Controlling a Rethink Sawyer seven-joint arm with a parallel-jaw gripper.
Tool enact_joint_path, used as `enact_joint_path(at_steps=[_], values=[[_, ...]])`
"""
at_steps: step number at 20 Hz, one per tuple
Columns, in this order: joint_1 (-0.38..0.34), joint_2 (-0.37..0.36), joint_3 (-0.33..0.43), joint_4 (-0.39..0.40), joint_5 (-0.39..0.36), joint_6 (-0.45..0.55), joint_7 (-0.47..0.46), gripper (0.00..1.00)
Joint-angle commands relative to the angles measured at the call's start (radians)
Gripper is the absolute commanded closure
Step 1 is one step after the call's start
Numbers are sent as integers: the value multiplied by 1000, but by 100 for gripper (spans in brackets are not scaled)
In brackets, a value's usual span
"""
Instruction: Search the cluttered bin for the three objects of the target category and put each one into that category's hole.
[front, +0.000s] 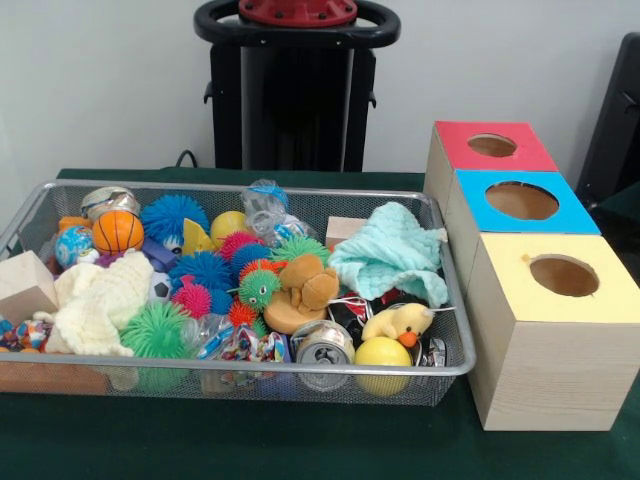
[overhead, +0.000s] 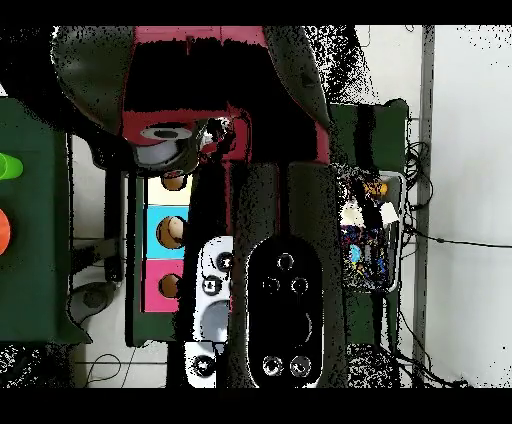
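Observation:
The bin (front: 240, 368) is a wide wire-mesh basket on the green table, full of clutter. It holds blue (front: 173, 216), green (front: 155, 330) and pink (front: 193, 298) spiky balls, a small basketball (front: 118, 231), a yellow duck (front: 400, 322), a yellow ball (front: 383, 352), a brown plush (front: 305, 285) and a can (front: 324, 345). The hole (front: 492, 145) is the round opening in the red-faced box, the farthest of the three boxes right of the bin. In the overhead view the arm (overhead: 285, 290) covers most of the bin (overhead: 372, 240). I cannot make out the gripper in either view.
A blue-faced box (front: 522, 200) and a yellow-faced box (front: 563, 275) stand in a row in front of the red one. A teal cloth (front: 392, 252), a cream knitted cloth (front: 100, 295) and a wooden block (front: 24, 285) lie in the bin. The black pedestal (front: 295, 90) stands behind the table.

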Motion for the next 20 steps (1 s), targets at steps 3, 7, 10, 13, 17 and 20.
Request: enact_joint_path(at_steps=[3,7,10,13,17,20], values=[[0,-31,-15,65,4,1,195,0],[3,-38,-27,107,8,-24,197,0],[5,-39,-32,145,11,-32,192,0],[8,-39,-44,201,11,-71,202,0],[7,-31,-53,256,18,-149,217,0],[6,-23,-58,290,23,-201,229,0]])
